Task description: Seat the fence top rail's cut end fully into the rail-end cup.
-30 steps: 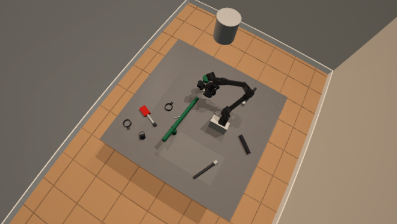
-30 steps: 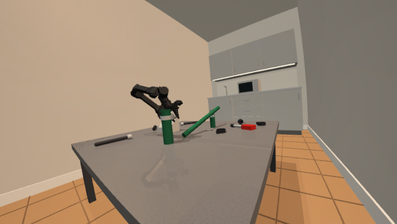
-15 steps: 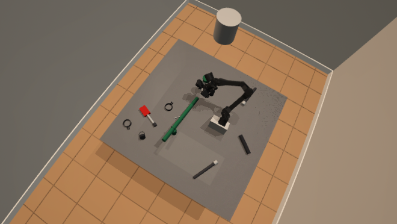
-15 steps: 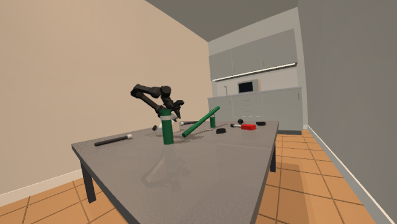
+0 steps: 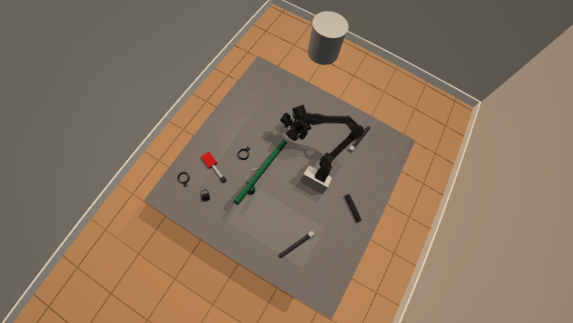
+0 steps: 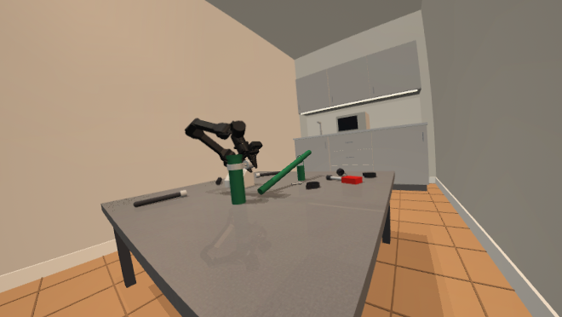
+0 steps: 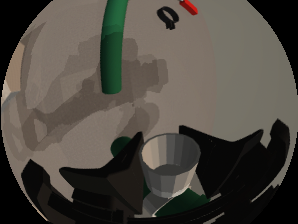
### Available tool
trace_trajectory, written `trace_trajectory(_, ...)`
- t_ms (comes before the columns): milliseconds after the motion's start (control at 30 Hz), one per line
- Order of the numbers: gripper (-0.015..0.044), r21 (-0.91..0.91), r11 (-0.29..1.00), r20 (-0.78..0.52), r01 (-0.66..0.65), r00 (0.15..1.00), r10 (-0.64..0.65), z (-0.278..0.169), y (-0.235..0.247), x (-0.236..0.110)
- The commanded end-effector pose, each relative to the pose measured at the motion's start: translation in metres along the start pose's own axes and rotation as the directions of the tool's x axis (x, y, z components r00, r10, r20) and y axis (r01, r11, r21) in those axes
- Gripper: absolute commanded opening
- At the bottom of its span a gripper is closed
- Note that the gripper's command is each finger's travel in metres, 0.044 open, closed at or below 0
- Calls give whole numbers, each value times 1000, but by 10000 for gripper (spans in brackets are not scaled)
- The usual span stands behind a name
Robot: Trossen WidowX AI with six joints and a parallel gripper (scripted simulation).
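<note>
The green top rail (image 5: 263,167) (image 6: 283,171) (image 7: 113,36) runs through the loop cap on the small post (image 5: 253,188) (image 6: 301,172). It is tilted, with its cut end low near the table and short of the big green post (image 6: 237,185). A grey brace band (image 6: 235,167) sits high on the big post. My gripper (image 5: 298,130) (image 6: 251,164) (image 7: 161,132) is at the top of the big post. It is shut on the grey rail-end cup (image 7: 170,161), whose open mouth faces the rail's cut end, with a gap between them.
A red-headed tool (image 5: 211,163) (image 6: 352,179), two black rings (image 5: 244,153) (image 5: 183,178) and a black cap (image 5: 205,195) lie left of the rail. Dark rods (image 5: 352,208) (image 5: 296,244) (image 5: 360,139) lie around the arm's base (image 5: 317,181). A grey cylinder (image 5: 327,36) stands on the floor.
</note>
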State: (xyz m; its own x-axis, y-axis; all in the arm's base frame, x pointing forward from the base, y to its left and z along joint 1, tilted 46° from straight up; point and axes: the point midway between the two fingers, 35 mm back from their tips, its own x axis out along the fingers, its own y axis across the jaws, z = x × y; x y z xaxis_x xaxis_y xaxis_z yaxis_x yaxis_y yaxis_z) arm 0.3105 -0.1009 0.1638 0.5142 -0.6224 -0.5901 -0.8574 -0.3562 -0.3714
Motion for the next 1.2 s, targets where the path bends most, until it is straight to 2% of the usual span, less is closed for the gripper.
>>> trace_trajectory(0,0,37,999,-22,-1,1000,2,0,-3,2)
trace_trajectory(967,0,28,1000,-17,-1,1000,1,0,-2,1)
trace_trajectory(1167,157,28,1000,-17,-1,1000,1,0,-2,1)
